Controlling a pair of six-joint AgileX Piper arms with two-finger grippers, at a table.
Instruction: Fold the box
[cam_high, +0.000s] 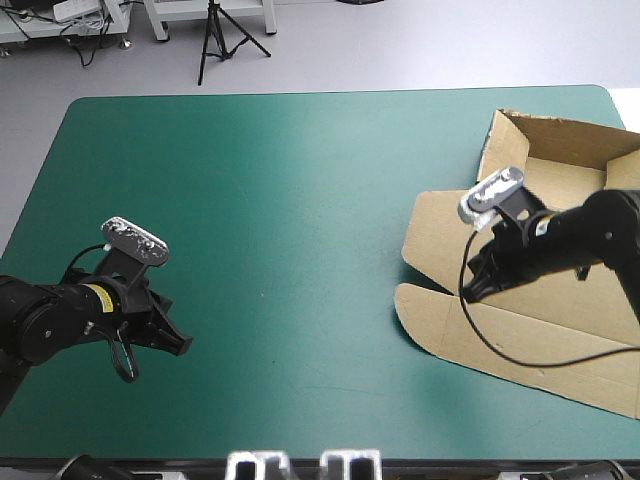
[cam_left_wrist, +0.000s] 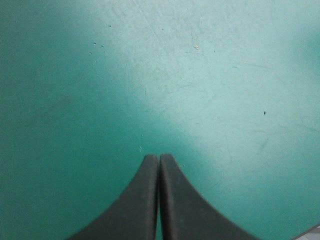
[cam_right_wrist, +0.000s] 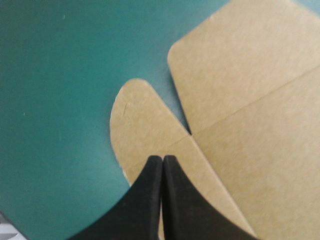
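The brown box (cam_high: 440, 235) lies at the table's right side, mostly a flat sheet, with walls raised at its far end (cam_high: 560, 135). My right gripper (cam_high: 468, 292) is shut, with its tip well above the sheet's left part. In the right wrist view the right gripper (cam_right_wrist: 162, 157) points at a rounded flap (cam_right_wrist: 140, 125), next to the slit that parts it from a larger panel (cam_right_wrist: 240, 75). My left gripper (cam_high: 185, 345) is shut over bare cover near the front left, far from the box. The left wrist view shows the left gripper (cam_left_wrist: 159, 156) holding nothing.
The teal-green cover (cam_high: 300, 200) stretches between the two arms. The box's near right corner runs out of the high view at the table's right edge. The front edge of the table lies in front of the left arm.
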